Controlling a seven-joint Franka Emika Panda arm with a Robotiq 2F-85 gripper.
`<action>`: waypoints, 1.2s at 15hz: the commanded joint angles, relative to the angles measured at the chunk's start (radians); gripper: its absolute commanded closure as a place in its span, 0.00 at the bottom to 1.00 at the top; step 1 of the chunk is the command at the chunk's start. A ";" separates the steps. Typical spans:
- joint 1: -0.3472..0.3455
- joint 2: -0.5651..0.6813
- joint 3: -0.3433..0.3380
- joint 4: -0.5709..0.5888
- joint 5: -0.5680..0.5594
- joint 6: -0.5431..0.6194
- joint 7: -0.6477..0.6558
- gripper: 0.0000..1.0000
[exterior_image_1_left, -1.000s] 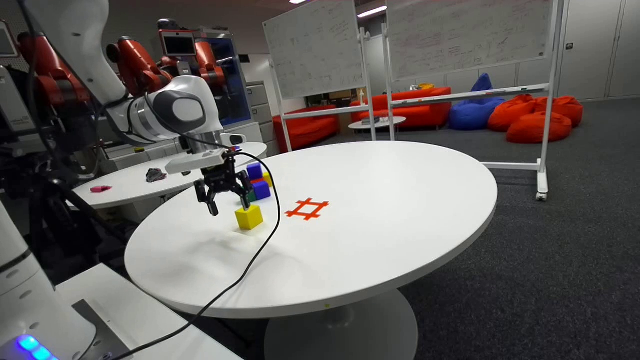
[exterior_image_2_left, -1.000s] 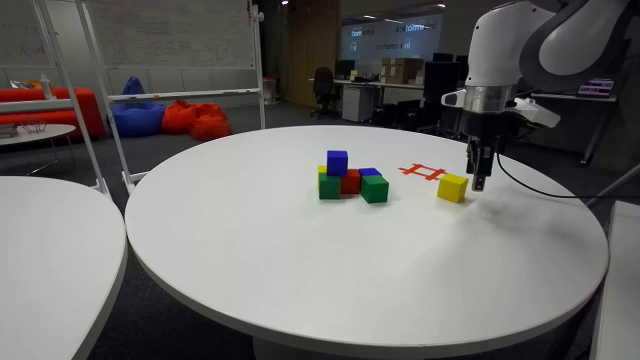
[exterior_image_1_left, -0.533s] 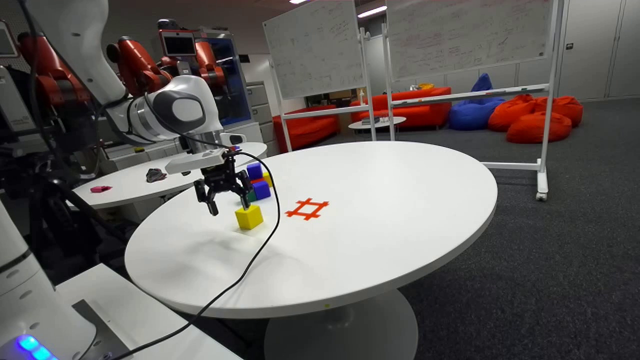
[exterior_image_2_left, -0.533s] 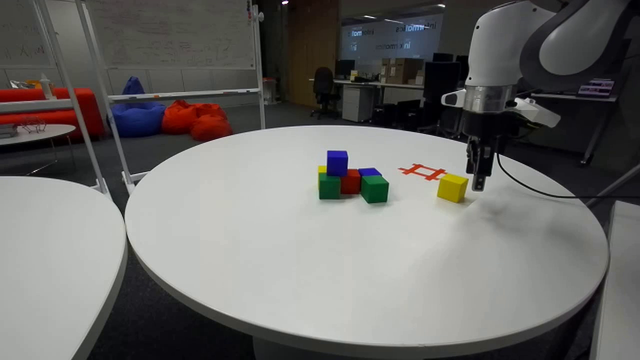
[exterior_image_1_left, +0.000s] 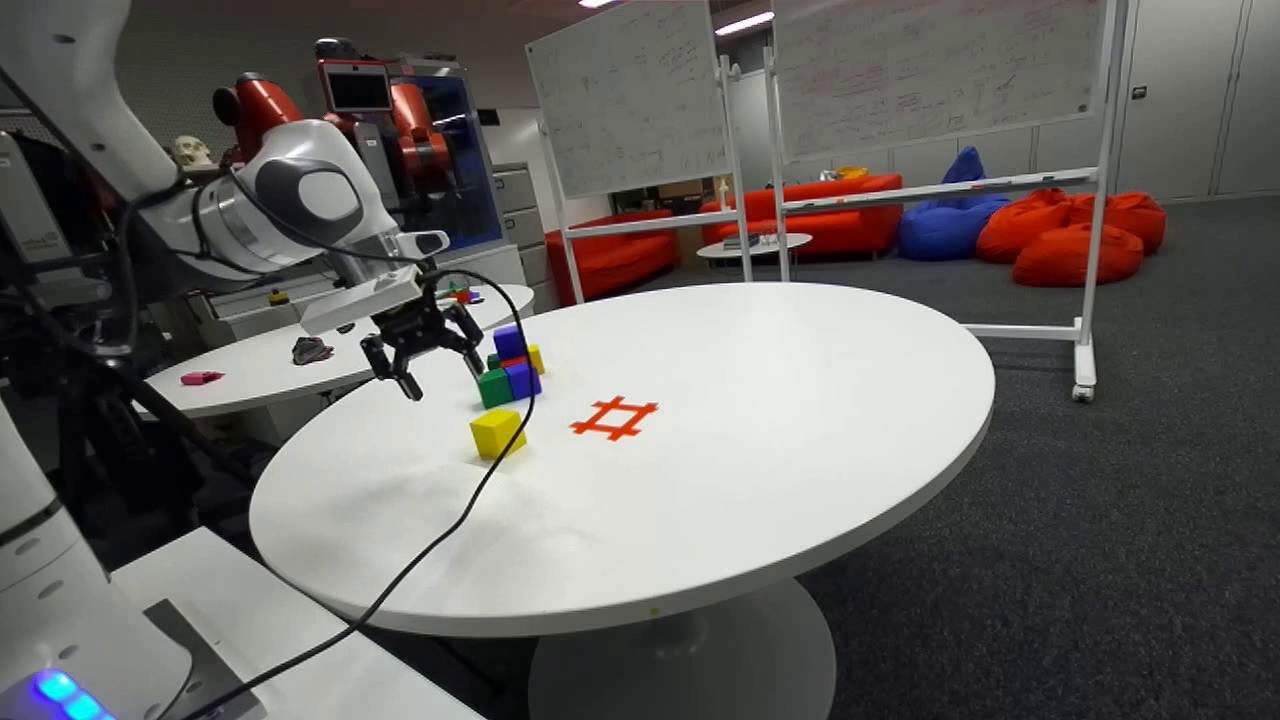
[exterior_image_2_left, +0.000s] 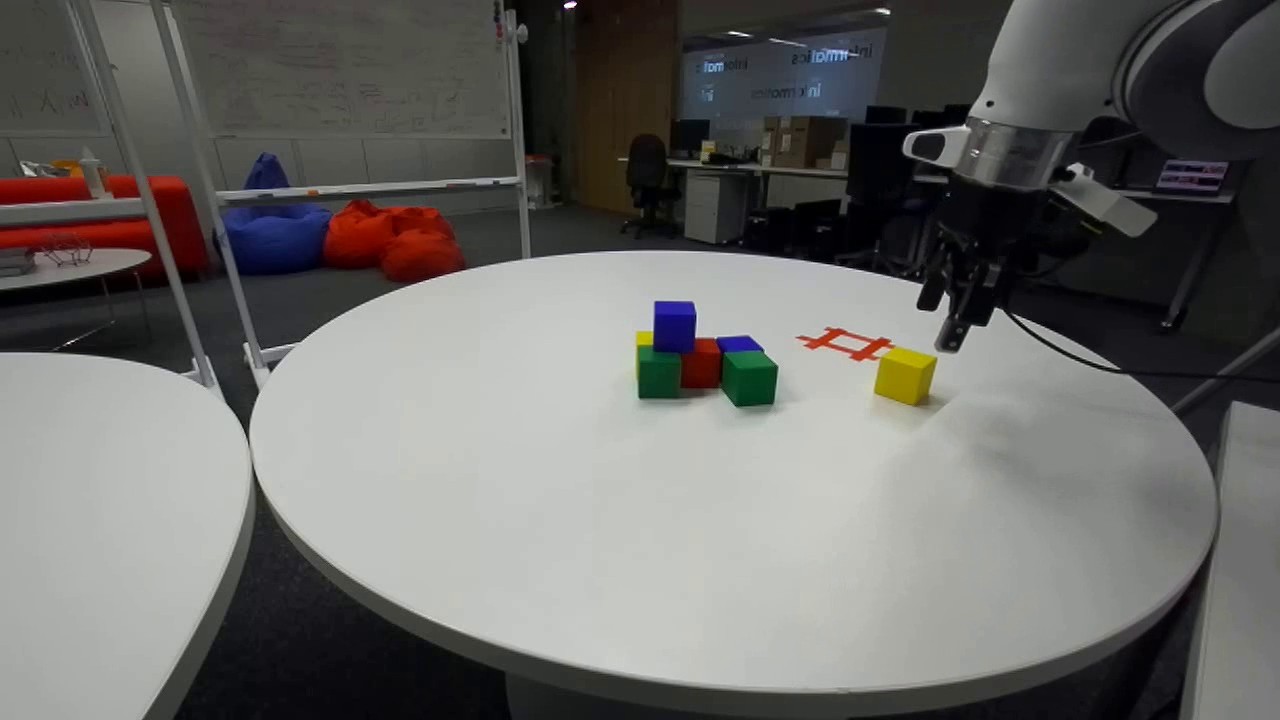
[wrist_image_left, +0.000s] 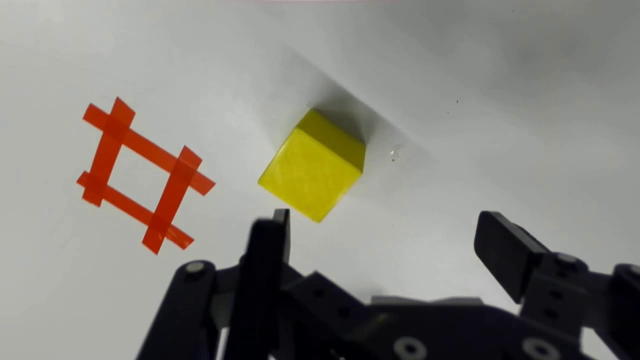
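The tool (exterior_image_1_left: 446, 380) hung above the bench (exterior_image_1_left: 770, 430), jaws spread wide, holding nothing. Nearby, lower down, a yellow block (wrist_image_left: 311, 175) rested on the bench near a red tape square (wrist_image_left: 171, 201); apart from both stood a cluster of coloured blocks (exterior_image_2_left: 700, 364).

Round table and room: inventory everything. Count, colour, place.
round table: 1, white, foreground
loose cube: 1, yellow, on round table
tape outline: 1, orange-red, near loose cube
clustered cubes: 6 visible (2 green, 2 blue, 1 red, 1 yellow), on round table, one blue on top
side table: 1+, white, beside round table
whiteboards: 2+, white, background
sofas: 2+, red, background
beanbags: 1 blue, several red, background
other robot: 1+, red, background
office chair: 1+, black, background
cardboard boxes: several, brown, background
remaining clutter: too small to name
arm: 1, white/grey, above round table
cable: 1, black, hanging off arm
end effector: 1, black, open, empty, raised near loose cube
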 joint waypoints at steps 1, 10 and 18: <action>0.004 -0.074 0.028 0.007 -0.129 0.020 0.117 0.00; 0.007 -0.021 0.017 0.028 -0.029 0.006 0.050 0.00; 0.041 -0.014 -0.031 0.054 0.295 0.025 0.031 0.00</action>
